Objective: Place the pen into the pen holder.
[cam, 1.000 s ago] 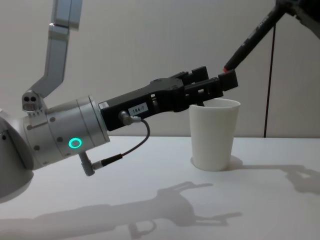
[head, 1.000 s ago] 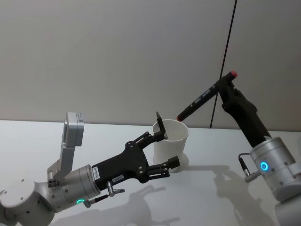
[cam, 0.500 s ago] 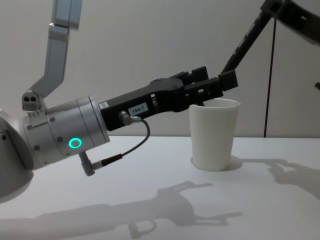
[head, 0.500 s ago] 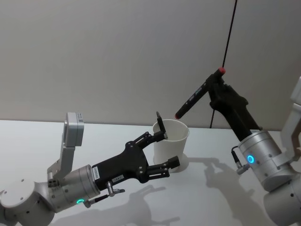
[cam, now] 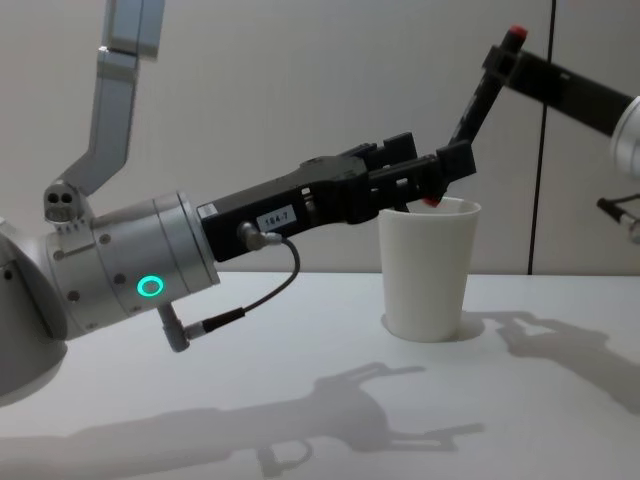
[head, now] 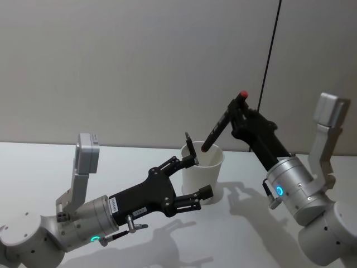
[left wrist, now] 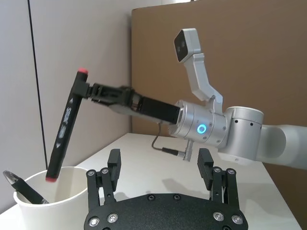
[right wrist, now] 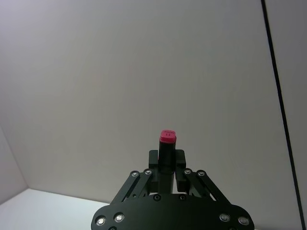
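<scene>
Head view. The right gripper [head: 239, 114] is clamped on the upper end of the pen [head: 222, 124], near its red cap. The pen slopes down toward the pen holder [head: 202, 169], a white cup, and its lower tip sits at the cup's rim. The left gripper [head: 199, 174] is spread wide beside the cup, one finger at the rim and the other low by the cup's wall; it grips nothing.

Left wrist view. The pen's red lower tip hangs just inside the mouth of the cup. Another pen [left wrist: 21, 189] already leans in the cup, off to one side of the tip. The left gripper's fingers [left wrist: 113, 165] stand well apart on the near side of the cup.

Right wrist view. The fingers are shut on the pen barrel, with the red cap standing clear above them.

Chest view. The pen enters the cup mouth at a slant, and the left gripper crosses in front of the rim.

To do the step well, the pen should probably be lowered along its own slant until the tip is deep inside the cup, clear of the other pen and the rim. Releasing too high risks tipping the light cup.
</scene>
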You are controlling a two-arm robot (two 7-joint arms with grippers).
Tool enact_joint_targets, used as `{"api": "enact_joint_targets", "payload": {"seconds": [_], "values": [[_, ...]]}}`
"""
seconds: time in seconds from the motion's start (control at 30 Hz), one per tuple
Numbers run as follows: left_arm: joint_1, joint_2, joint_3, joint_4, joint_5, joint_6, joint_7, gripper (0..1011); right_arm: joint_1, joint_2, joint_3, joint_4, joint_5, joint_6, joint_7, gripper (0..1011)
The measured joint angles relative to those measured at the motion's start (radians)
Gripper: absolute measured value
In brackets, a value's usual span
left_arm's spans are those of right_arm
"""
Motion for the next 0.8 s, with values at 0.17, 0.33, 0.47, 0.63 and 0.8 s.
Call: {"api": "enact_joint_targets", "payload": {"seconds": [0.17,0.33,0.47,0.63,0.8], "values": [[0.0,0.0,0.0,0.0,0.0,0.0,0.0,1002,0.015,-0.009,-0.017,0.032,-0.029,0.007,-0.008,193],[0.0,0.0,0.0,0.0,0.0,0.0,0.0,1002,0.024,-0.015,-0.03,0.054,-0.05,0.011,-0.013,193],[0.0,0.0,0.0,0.0,0.0,0.0,0.0,1002,0.03,-0.02,-0.037,0.069,-0.065,0.014,-0.017,207],[0.0,0.0,0.0,0.0,0.0,0.0,0.0,1002,0.035,-0.023,-0.042,0.079,-0.076,0.016,-0.019,325],[0.0,0.0,0.0,0.0,0.0,0.0,0.0,1002,0.038,-0.025,-0.046,0.086,-0.083,0.017,-0.022,506]]}}
